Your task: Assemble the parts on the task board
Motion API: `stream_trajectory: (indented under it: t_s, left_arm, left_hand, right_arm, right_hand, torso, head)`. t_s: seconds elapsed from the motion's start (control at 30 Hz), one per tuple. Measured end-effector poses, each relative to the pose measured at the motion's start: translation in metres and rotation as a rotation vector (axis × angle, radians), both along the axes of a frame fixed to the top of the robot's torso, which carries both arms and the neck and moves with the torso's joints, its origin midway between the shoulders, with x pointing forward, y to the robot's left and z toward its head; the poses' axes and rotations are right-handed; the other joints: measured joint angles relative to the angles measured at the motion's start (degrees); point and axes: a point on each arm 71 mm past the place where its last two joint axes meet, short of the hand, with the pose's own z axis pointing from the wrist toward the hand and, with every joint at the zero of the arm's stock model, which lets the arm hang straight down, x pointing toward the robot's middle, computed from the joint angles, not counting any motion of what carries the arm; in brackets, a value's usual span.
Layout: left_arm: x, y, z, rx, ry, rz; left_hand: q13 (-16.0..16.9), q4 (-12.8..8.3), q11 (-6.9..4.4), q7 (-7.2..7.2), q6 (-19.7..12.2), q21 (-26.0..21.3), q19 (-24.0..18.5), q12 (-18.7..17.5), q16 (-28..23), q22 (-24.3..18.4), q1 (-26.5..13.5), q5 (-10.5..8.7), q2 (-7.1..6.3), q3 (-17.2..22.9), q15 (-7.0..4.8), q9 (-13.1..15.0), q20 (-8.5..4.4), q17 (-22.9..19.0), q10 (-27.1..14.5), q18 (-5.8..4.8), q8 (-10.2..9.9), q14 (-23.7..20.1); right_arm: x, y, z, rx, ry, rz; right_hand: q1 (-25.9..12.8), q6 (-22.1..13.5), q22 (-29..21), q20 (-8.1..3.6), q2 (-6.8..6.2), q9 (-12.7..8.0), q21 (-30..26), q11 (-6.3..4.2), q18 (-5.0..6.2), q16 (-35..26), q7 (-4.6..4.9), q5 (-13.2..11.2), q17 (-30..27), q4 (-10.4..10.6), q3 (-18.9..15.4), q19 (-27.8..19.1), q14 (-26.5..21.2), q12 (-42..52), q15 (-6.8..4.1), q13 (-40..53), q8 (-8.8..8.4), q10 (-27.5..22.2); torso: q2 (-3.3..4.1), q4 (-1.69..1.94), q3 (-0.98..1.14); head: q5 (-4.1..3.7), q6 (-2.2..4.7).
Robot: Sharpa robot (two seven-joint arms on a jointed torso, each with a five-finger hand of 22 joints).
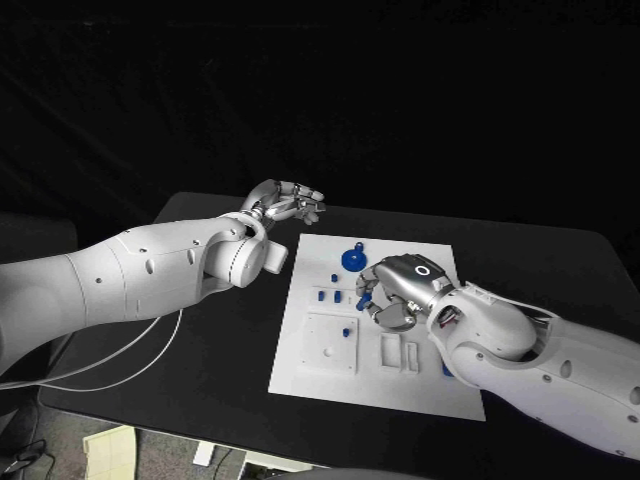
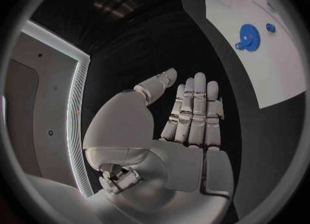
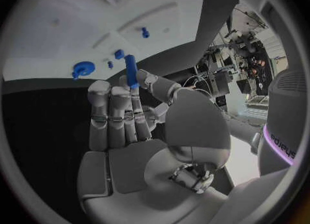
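Table (image 1: pixel 551 260): black, wide, carrying the white plate at its middle.
Task board (image 1: pixel 407 380): white, flat on the table, long side running near to far; recessed slots toward its near middle part.
Left arm: in from the left, reaching toward the board's far left corner.
Right arm: in from the right, lying across the board's near right part.
Left hand (image 1: pixel 283 203): over bare table just off the board's far left corner; fingers (image 2: pixel 194 105) straight and side by side, thumb set apart, nothing in the palm.
Right hand (image 1: pixel 395 290): above the middle of the board; fingers (image 3: pixel 110 110) close together and upright, thumb pinching a blue peg against them.
Blue gear (image 1: pixel 352 260): flat on the far part of the board, just far and left of the right hand.
Blue peg (image 3: pixel 131 72): slim, upright, sticking out past the right fingertips, off the board.
Small blue parts (image 1: pixel 330 295): scattered left of the right hand on the board; shapes too small to tell.
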Motion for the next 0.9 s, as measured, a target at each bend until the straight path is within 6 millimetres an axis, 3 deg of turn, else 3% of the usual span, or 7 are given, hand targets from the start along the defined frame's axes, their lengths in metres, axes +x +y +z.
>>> stream_trajectory:
  t_s: [0.37, 0.9]
  left_arm:
    - [0.0, -0.003, 0.0, -0.001, 0.0, -0.005]
    - [0.001, -0.009, 0.0, -0.004, -0.001, -0.015]
  left_hand:
    - [0.0, 0.0, 0.0, 0.0, 0.0, 0.0, 0.0, 0.0, -0.22, 0.05, 0.0, 0.0, 0.0, 0.0, 0.0, 0.0, 0.0, 0.09, 0.0, 0.0, 0.0, 0.0]
    - [0.01, 0.0, 0.0, 0.0, 0.0, -0.23, 0.0, 0.0, -0.22, 0.09, 0.0, 0.0, 0.0, 0.0, 0.0, -0.04, 0.0, 0.15, 0.0, -0.01, 0.0, 0.0]
  right_arm:
    - [-0.028, 0.04, -0.015, 0.029, 0.045, 0.099]
    - [-0.038, 0.048, -0.043, -0.05, 0.06, 0.134]
  right_hand:
    - [-0.01, -0.02, -0.01, 0.02, -0.01, -0.05, 0.0, 0.0, -0.01, 0.0, -0.01, 0.0, 0.0, 0.0, 0.0, 0.01, 0.04, -0.01, 0.02, 0.0, -0.02, 0.01]
    - [-0.01, -0.04, -0.02, 0.12, -0.01, 0.0, 0.0, 0.0, 0.0, -0.01, -0.01, 0.0, -0.05, 0.0, -0.01, 0.1, 0.0, -0.05, -0.21, 0.08, 0.12, 0.02]
  torso:
    - [0.03, 0.12, -0.07]
    - [0.03, 0.07, -0.07]
  head:
    - [0.37, -0.12]
    - [1.01, -0.69]
